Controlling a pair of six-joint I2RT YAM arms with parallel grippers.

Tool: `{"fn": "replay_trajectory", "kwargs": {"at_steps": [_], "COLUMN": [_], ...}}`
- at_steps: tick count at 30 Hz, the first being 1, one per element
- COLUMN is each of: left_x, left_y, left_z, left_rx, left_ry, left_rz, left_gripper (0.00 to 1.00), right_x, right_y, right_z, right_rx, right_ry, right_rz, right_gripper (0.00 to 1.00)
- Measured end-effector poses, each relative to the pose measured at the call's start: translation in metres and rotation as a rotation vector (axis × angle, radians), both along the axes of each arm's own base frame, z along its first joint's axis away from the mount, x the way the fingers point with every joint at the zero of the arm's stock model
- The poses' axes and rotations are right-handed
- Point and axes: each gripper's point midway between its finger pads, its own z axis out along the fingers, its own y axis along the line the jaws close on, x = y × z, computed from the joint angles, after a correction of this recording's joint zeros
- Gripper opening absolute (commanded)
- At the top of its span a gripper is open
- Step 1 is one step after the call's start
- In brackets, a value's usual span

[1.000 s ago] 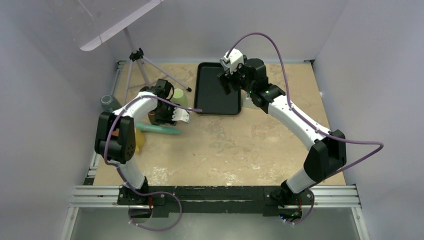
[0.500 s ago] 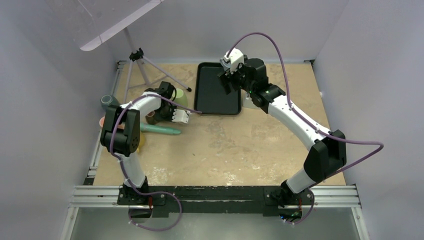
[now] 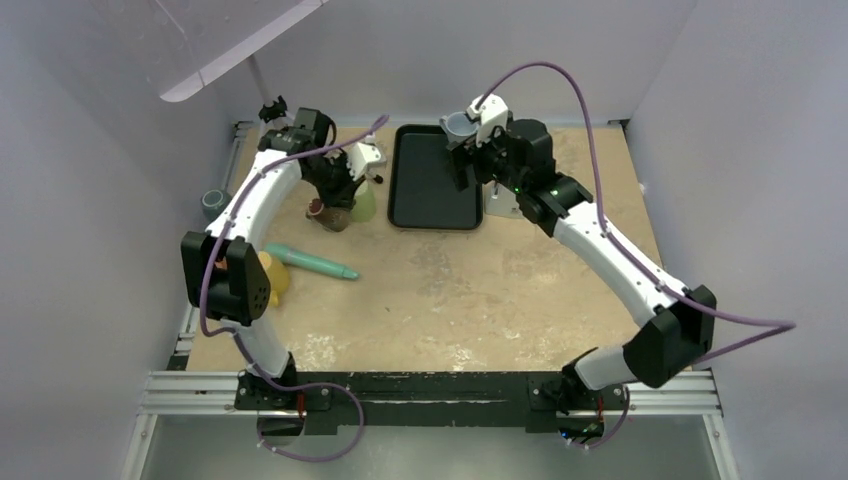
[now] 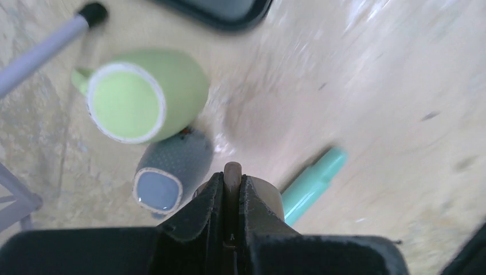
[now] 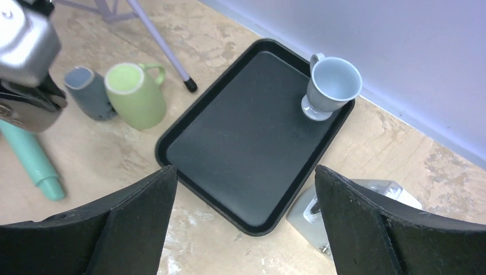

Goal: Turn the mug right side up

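Observation:
The mug is tan-brown, and my left gripper is shut on its handle. From above, the mug hangs under that gripper at the back left, beside a green mug. Which way its mouth faces is unclear; most of its body is hidden behind the fingers. My right gripper is open and holds nothing. It hovers over the right side of the black tray, far from the mug.
A pale blue footed cup stands upright in the tray's back corner. The green mug and a grey dotted cup sit together near a tripod leg. A teal cylinder, a yellow object and a clear block are nearby.
My left gripper shut on the mug's handle near the teal cylinder. It then swung toward the back of the table with the mug. The right arm shifted slightly right, its jaws a little wider.

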Motion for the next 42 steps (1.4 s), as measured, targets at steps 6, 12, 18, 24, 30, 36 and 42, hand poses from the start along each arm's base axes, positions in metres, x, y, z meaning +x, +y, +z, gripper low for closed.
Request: {"fn": "replay_trajectory", "kwargs": {"at_steps": [6,12,18,24,30,36,42], "left_x": [-0.018,-0.022,-0.013,-0.007,-0.010,-0.020,-0.004], "left_y": [-0.058,-0.092,-0.108,-0.121,-0.135,-0.140,-0.124], "left_z": [0.077,0.122,0.162,0.185,0.200,0.201,0.195], "left_rx": [-0.395,-0.658,-0.817,-0.921,-0.993,-1.035,-0.947], "left_ry": [0.103,0.232,0.252,0.295,0.351,0.436,0.300], "left_rz": [0.155,0.267,0.323,0.350,0.340,0.298,0.401], "left_gripper": [0.00,0.00,0.00,0.00,0.00,0.34,1.00], "right_x": [-0.037,-0.076,-0.093,-0.107,-0.110,-0.109,-0.069], "right_y": [0.013,0.073,0.103,0.121,0.132,0.133,0.137], "right_z": [0.041,0.033,0.012,0.021,0.025,0.033,0.039], "right_rx": [0.214,0.439,0.581,0.714,0.787,0.792,0.662], "right_ry": [-0.041,0.076,0.258,0.345,0.390,0.399,0.354], "right_rz": [0.093,0.343,0.468,0.595,0.672,0.691,0.508], "right_gripper": [0.96,0.94,0.83,0.70,0.46,0.00,0.00]}}
